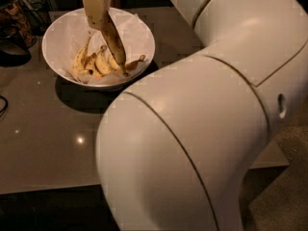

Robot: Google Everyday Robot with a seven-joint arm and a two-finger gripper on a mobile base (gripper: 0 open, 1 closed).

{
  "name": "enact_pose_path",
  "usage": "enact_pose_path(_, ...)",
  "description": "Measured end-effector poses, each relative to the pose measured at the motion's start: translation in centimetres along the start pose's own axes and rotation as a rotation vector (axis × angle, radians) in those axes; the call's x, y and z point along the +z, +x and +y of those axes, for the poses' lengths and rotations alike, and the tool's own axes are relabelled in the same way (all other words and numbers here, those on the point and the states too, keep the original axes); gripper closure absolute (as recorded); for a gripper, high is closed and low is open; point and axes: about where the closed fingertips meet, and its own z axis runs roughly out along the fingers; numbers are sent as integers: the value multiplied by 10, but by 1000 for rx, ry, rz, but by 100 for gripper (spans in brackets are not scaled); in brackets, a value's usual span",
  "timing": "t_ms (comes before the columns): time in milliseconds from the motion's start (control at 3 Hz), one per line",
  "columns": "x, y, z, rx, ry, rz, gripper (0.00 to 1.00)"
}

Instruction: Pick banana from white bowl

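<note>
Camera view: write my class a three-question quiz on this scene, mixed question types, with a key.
1. True or false: the gripper, above the white bowl, is empty.
2. The banana in its grip is: A) lying flat, B) steeply tilted, lower end over the bowl, C) horizontal.
3. Fill in: the shorter bananas lie ___ the bowl.
Key: 1 false, it is shut on the banana; 2 B; 3 inside.

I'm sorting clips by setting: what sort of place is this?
Probably a kitchen or break-room counter: a glossy countertop, a white bowl of bananas, dark items at back left. The pincer, above the bowl, grips the banana.
</note>
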Motion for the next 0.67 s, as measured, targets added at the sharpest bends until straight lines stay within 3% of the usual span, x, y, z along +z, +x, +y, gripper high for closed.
enact_pose_path(667, -26, -7, 15, -24, 5, -38, 100)
